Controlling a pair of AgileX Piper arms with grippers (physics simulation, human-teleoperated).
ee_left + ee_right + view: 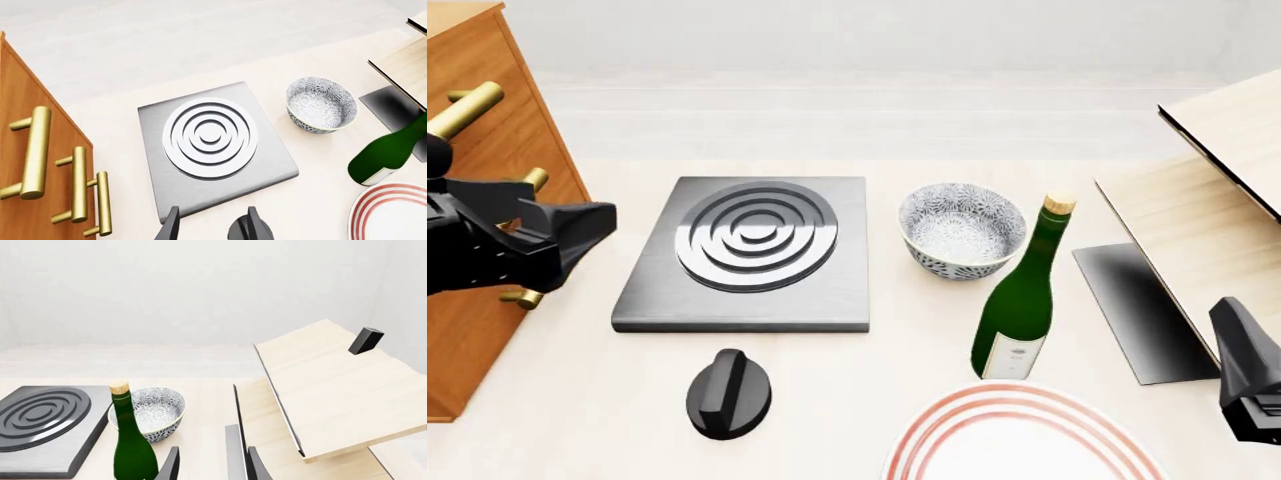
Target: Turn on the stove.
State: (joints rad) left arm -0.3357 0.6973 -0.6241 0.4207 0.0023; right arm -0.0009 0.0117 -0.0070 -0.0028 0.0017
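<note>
pale counter (574,410): stove (747,255) flat, knob (729,394) just beside its near edge, untouched. left claw (212,226) parted, empty. right claw (212,465) likewise parted, empty.

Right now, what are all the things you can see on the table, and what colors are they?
stove: one, grey with ringed burner, table middle
knob: one, black, in front of stove
bowl: one, blue-white patterned, right of stove
bottle: one, green, upright beside bowl
plate: one, white with red rings, near edge
cabinet: one, wooden with gold handles, left
wooden shelf: one, pale, right
dark panel: one, under shelf
left gripper: black, left of stove
right gripper: black, bottom right
</note>
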